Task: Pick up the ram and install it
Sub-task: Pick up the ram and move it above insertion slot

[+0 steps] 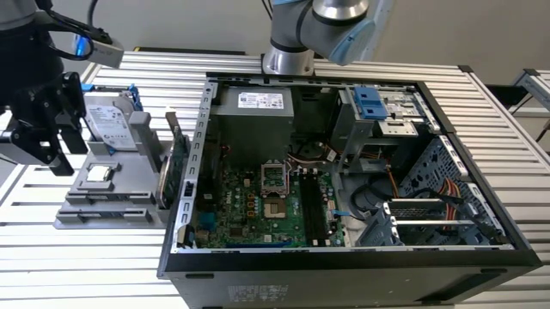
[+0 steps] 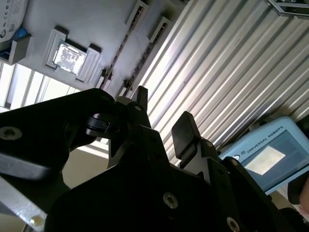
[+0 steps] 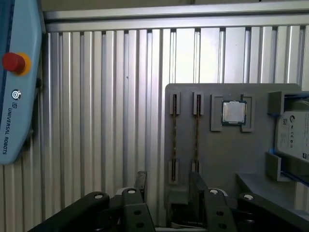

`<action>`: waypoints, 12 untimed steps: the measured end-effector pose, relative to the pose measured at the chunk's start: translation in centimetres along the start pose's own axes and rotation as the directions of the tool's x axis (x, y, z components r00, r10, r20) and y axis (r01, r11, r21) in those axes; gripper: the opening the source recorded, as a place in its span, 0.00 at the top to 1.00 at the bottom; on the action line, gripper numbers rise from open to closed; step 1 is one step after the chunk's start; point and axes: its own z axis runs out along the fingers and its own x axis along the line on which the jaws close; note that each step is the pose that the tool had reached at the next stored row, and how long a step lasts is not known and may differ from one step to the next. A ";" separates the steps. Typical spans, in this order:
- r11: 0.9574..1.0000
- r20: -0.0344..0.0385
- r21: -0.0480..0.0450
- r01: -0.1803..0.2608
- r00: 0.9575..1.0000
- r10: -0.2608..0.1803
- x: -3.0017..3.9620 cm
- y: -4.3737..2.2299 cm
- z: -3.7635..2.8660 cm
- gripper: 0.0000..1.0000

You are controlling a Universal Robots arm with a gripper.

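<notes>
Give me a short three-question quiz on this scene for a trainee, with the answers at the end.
1. True or false: the gripper is shut on the ram.
2. In the first wrist view, what lies on the tray between the ram and the hard drive? A) chip B) fan C) screwdriver
3. Fill in: in the exterior view, the case lies with its side ____, the motherboard showing.
Key: 1 false: the gripper is open and empty, and the ram sits edge-on in its tray slot. 2 A. 3 open.
</notes>
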 end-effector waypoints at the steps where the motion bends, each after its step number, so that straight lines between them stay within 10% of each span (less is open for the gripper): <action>1: 1.000 0.000 0.000 0.000 1.000 0.000 -0.02 0.00 0.10 0.00; 12: 1.000 0.000 0.001 0.002 1.000 -0.002 -0.23 -0.01 1.32 0.00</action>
